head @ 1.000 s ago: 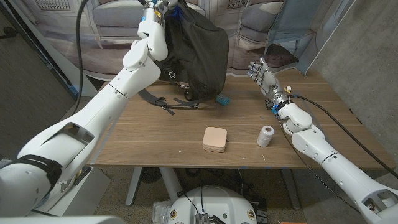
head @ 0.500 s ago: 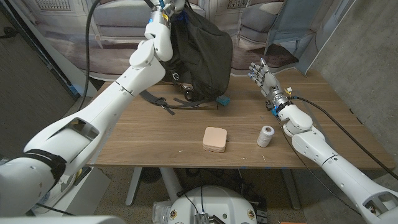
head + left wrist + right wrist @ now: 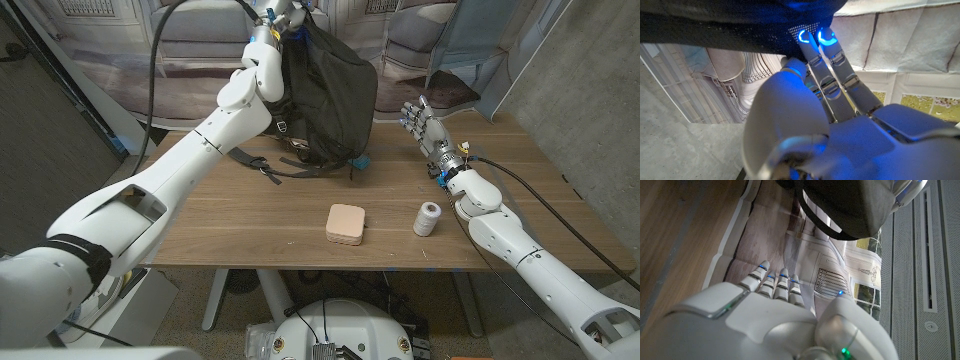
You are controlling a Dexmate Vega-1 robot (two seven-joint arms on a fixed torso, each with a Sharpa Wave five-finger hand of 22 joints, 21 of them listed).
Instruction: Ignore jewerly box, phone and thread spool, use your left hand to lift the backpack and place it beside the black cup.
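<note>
I am holding the big black cloth backpack [image 3: 325,95] up by its top with my left hand [image 3: 277,17]. My fingers [image 3: 826,60] are curling tight into the dark mesh. The bag is hanging over the far side of the brown wooden table [image 3: 250,225], and its loose straps are trailing on the wood. My right hand [image 3: 424,127] is waiting near the right side with fingers spread, holding nothing. I think I am in the carrying step. I cannot see the black cup, so next I need to find it, then set the bag down beside it.
</note>
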